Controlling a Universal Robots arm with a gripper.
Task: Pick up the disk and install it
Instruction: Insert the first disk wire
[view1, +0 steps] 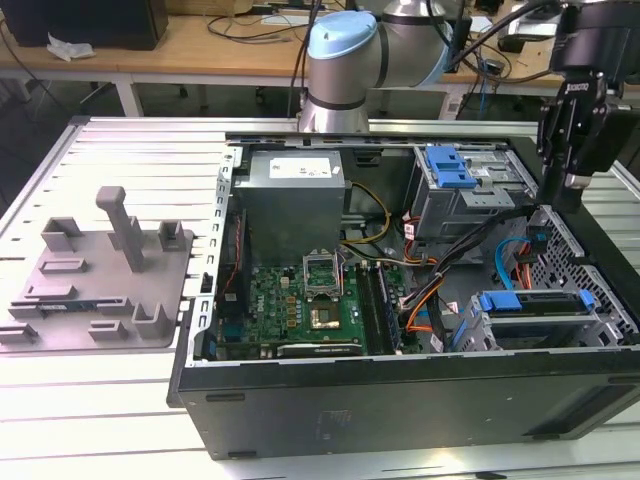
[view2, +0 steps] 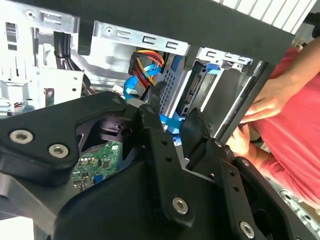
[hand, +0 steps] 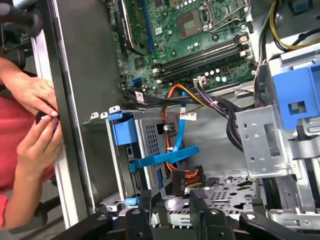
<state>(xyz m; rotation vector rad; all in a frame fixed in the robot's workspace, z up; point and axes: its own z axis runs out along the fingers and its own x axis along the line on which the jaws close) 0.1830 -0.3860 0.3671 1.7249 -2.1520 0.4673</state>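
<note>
Closest to the lens, the black side wall of the case (view1: 400, 400) runs across the front of the exterior view. From that view's left, a grey fixture plate (view1: 95, 285) lies on the slatted counter (view1: 130, 160), just beside the open case. Inside come a grey box (view1: 295, 200) with a white sticker, the green motherboard (view1: 300, 310) in front of it, then a drive bay topped by a blue latch tab (view1: 447, 165). Further right, the disk (view1: 530, 303) sits in the lower metal cage by the case's near wall. What shows of it is the blue carrier frame across the cage; its metal body and label are hidden. In both wrist views the black end effector (hand: 171, 196) has its fingers spread with nothing between them — orange and blue cables show beyond the gap. In the exterior view it hangs above the case's right edge. A person's hands (hand: 35, 130) are at the case's rim.
</note>
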